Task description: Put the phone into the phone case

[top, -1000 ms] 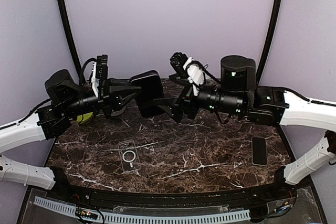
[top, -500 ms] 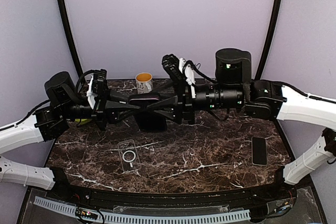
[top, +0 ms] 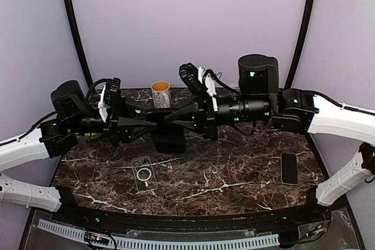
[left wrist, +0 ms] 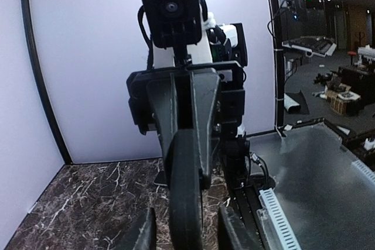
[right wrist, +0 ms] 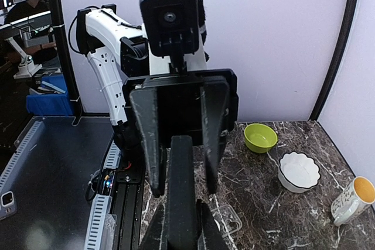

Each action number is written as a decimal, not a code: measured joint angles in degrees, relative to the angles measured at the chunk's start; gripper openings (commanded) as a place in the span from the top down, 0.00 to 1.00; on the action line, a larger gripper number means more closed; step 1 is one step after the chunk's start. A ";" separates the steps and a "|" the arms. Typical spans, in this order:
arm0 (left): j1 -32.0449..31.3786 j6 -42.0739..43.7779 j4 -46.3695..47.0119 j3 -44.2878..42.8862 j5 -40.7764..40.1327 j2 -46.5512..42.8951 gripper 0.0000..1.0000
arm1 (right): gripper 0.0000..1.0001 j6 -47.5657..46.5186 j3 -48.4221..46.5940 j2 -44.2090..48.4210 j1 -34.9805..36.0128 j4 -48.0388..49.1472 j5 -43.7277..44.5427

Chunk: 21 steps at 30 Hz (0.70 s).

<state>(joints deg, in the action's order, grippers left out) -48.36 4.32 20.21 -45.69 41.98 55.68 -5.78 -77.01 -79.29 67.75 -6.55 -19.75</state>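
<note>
Black midair phone (top: 169,141) now lower

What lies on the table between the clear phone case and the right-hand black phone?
Nothing: the table between phone case and black phone is bare, top view.

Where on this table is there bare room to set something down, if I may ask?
Widest bare patch: front centre, between the phone case and the lying phone. A smaller one lies left of the case. Crowded at the back, around the other phone held aloft near the mug.
</note>
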 measured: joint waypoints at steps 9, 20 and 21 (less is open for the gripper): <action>-0.20 -0.33 2.82 2.19 -2.73 -0.42 0.59 | 1.00 2.29 0.98 2.40 -0.15 1.62 -1.46; -0.42 -2.84 5.92 0.98 -3.48 -0.52 0.55 | 1.00 2.89 0.98 3.13 -0.26 2.75 -1.68; -0.42 -3.19 5.99 0.50 -3.54 -0.44 0.62 | 1.00 2.89 0.98 3.13 -0.26 2.71 -1.68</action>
<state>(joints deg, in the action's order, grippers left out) -48.77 1.13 26.20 -45.19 38.44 55.24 -2.90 -76.03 -76.16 67.48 -3.84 -21.43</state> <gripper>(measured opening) 0.530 0.103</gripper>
